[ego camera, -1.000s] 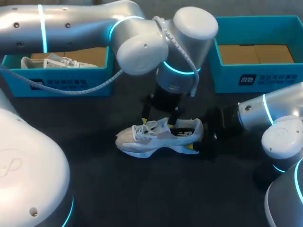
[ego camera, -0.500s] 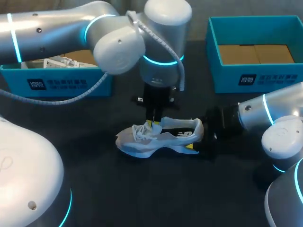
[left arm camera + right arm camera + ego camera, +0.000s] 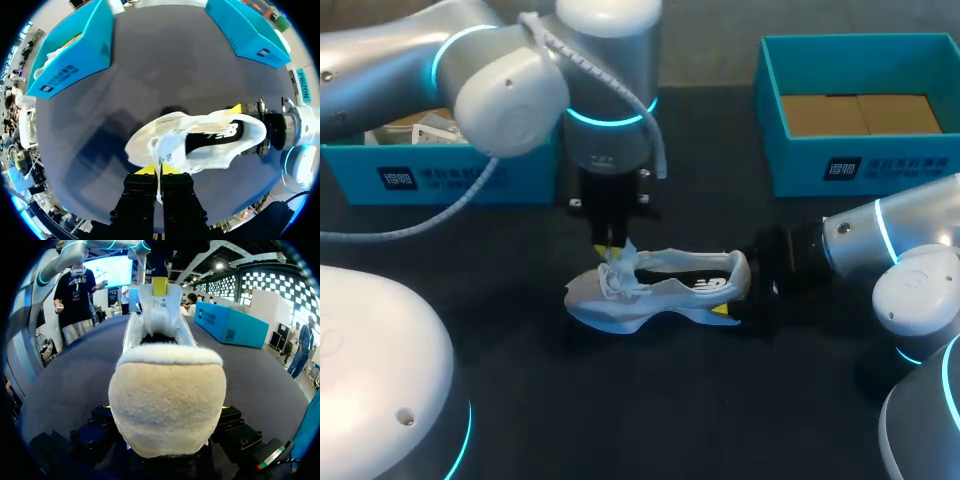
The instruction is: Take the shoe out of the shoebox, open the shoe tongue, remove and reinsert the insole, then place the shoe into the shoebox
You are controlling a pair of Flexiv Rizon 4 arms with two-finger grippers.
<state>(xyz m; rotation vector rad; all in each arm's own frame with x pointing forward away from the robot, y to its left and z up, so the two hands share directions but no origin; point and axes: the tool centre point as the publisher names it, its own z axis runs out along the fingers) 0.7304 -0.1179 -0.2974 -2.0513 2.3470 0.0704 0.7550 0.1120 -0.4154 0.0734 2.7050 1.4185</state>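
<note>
SURFACE: table (image 3: 650, 400), dark matte top | ITEM 1: second blue box (image 3: 360, 172), open top, at the table's far left corner, long wall parallel to the far edge, label panel on its near wall | ITEM 2: spare white shoe (image 3: 432, 130), laced, lying inside the second blue box, partly hidden

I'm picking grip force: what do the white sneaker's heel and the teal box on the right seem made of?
White sneaker's heel: soft, fuzzy cream fabric, perhaps suede or fleece; a nap shows. Open teal box: probably matte cardboard; plain brown board lines its floor.
</note>
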